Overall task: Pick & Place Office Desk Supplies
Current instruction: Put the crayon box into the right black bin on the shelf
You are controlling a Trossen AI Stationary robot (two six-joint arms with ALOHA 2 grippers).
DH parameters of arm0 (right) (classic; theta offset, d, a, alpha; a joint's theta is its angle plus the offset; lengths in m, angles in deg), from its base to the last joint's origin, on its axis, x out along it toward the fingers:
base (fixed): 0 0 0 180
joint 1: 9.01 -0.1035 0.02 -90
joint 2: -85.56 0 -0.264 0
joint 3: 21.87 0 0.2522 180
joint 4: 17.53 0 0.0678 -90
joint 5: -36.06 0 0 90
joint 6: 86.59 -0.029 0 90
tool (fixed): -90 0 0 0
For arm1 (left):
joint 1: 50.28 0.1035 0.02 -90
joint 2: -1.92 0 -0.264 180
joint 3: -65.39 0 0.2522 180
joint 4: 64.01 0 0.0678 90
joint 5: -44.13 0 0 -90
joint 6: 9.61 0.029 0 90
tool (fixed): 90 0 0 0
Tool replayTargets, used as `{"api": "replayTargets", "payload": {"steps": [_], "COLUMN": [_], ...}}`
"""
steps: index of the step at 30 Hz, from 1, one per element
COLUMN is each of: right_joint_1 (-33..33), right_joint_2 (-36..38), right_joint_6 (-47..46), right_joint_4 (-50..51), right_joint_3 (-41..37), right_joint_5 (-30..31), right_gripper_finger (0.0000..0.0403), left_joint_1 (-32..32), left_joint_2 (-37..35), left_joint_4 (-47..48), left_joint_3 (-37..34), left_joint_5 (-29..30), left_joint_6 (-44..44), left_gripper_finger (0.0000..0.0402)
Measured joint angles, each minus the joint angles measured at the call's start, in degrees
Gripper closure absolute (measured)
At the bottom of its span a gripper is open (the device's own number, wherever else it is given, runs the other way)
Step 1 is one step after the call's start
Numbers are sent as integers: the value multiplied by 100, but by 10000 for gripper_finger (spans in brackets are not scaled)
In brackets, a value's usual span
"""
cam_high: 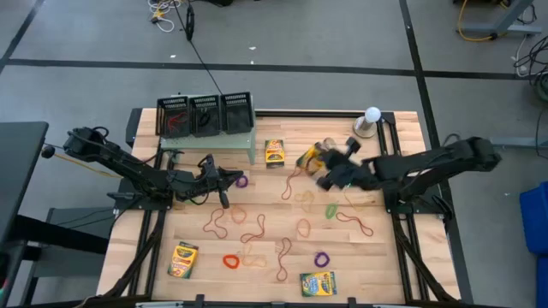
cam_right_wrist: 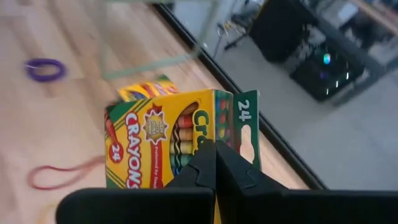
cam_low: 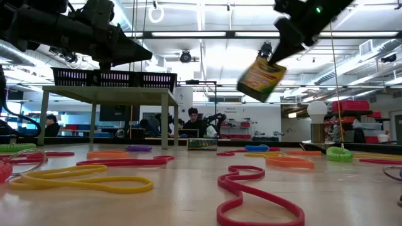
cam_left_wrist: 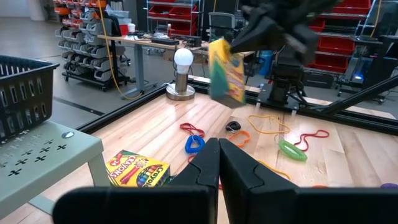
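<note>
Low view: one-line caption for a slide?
Right gripper holds a crayon box in the air above a table strewn with rubber bands.

From above I get even, diffuse light on the wooden table (cam_high: 274, 257); shadows under the arms are faint and soft. In the low view, rows of ceiling lights (cam_low: 207, 34) burn bright behind the scene, so the left arm reads as a dark silhouette. The nearest rubber bands (cam_low: 257, 194) are soft, out of focus. In my right wrist view the crayon box (cam_right_wrist: 168, 143) is sharp while the floor beyond is blurred. The left wrist view is clear and well lit.
</note>
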Motion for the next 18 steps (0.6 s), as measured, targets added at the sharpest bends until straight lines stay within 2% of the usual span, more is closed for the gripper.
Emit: {"api": "replayTargets", "payload": {"steps": [7,13,18], "right_joint_1": [-793,-1070,-1132], "right_joint_2": [-1826,-3292,-4206], "right_joint_6": [488,1174,2084], "right_joint_4": [-36,-87,-433], "right_joint_3": [1216,2142,2673], "right_joint_5": [533,893,1213], "right_gripper_finger": [403,403,403], "left_joint_1": [0,0,0], "left_joint_2": [0,0,0], "left_joint_4": [-1,-2,-1], "left_joint_3": [0,-2,-1], "left_joint_5": [2,2,1], "left_joint_6": [-1,-1,1], "left_gripper_finger": [392,392,392]}}
